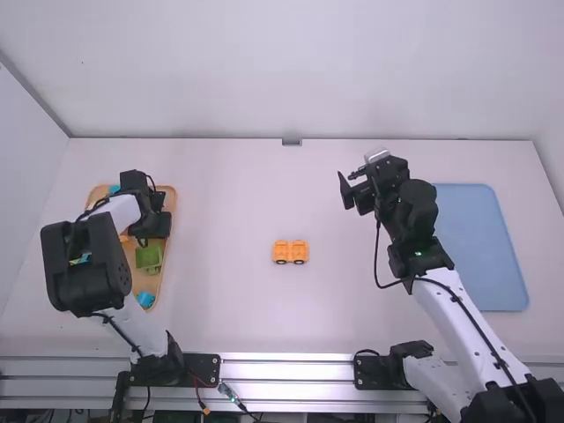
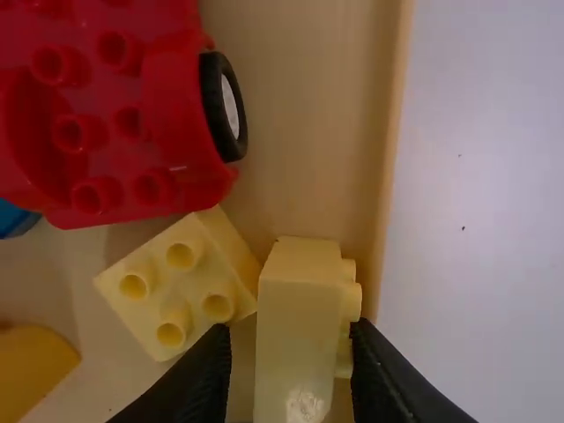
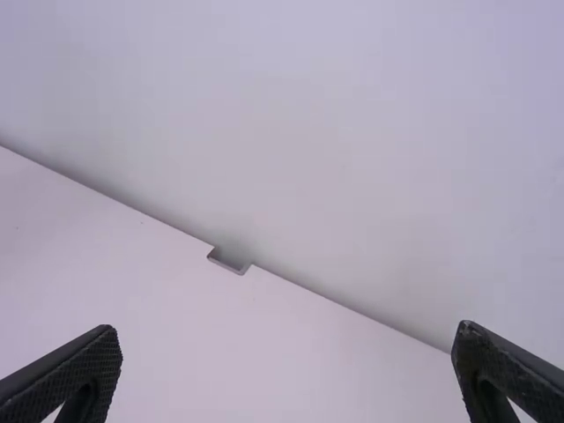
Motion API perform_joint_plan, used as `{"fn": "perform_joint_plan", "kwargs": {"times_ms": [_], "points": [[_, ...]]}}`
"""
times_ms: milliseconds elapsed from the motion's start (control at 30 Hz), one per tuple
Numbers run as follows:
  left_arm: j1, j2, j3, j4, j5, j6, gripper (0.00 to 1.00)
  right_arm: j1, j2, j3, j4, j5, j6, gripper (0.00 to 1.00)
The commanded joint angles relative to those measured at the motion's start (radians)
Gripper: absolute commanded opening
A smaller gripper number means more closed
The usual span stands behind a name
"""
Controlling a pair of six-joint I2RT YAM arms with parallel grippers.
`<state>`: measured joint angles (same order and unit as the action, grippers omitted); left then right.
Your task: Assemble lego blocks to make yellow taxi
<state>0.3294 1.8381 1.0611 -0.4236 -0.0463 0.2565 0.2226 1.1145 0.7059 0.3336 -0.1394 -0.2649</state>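
In the high view, my left gripper (image 1: 148,231) is low over the wooden tray (image 1: 170,204) at the left. The left wrist view has my left gripper (image 2: 291,348) open astride a pale yellow block (image 2: 300,304) lying on its side by the tray wall, with a gap beside one finger. Another pale yellow block (image 2: 181,282) lies studs up next to it. An orange-yellow wheeled base (image 1: 290,252) stands mid-table. My right gripper (image 1: 349,190) is raised at the right, its fingers spread with nothing between them; the right wrist view also has the right gripper (image 3: 286,374).
Inside the tray are a red wheeled piece (image 2: 115,115), a green piece (image 1: 149,257), a blue piece (image 1: 145,300) and a yellow-orange piece (image 2: 31,366). A blue mat (image 1: 483,247) lies at the right, beside the right arm. A wall runs along the table's far edge.
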Motion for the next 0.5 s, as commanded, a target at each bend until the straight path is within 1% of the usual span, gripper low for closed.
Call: {"fn": "perform_joint_plan", "kwargs": {"times_ms": [0,200,267,400,467], "points": [[0.014,0.011,-0.026,-0.005,-0.007,0.006,0.36,0.001,0.004,0.028,0.003,-0.022,0.006,0.99],[0.016,0.011,-0.029,-0.001,-0.023,0.003,0.36,0.001,0.004,0.028,0.003,-0.021,0.006,0.99],[0.019,0.011,-0.032,0.005,-0.022,0.008,0.38,0.001,0.004,0.028,0.003,-0.021,0.006,0.99],[0.012,0.011,-0.048,0.036,0.012,0.076,0.40,0.001,0.004,0.028,0.000,-0.021,0.006,0.99],[0.019,0.011,-0.058,0.055,0.001,0.077,0.40,0.001,0.004,0.028,-0.001,-0.021,0.006,0.99]]}}
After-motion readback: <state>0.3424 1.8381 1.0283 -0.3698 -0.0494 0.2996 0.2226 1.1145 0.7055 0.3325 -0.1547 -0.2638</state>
